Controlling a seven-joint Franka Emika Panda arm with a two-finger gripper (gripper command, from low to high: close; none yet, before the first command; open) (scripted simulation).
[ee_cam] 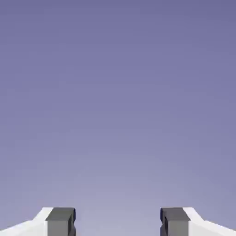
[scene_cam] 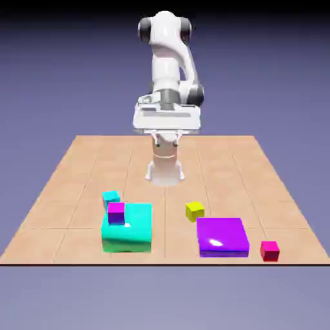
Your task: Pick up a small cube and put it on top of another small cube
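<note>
Several small cubes show in the exterior view. A yellow cube (scene_cam: pixel 194 211) lies on the table near the middle. A red cube (scene_cam: pixel 269 251) sits by the front edge at the exterior view's right, and a cyan cube (scene_cam: pixel 111 198) lies at the left. A small purple cube (scene_cam: pixel 116 212) shows at the far left corner of a big cyan block (scene_cam: pixel 129 232), seemingly resting on it. My gripper (scene_cam: pixel 166 127) hangs high above the table's far part, well away from every cube. In the hand view the gripper (ee_cam: pixel 118 222) is open, with only backdrop between its fingers.
A big purple block (scene_cam: pixel 222 236) lies between the yellow and red cubes. The robot's base (scene_cam: pixel 165 169) stands on the wooden table (scene_cam: pixel 77 174) behind the cubes.
</note>
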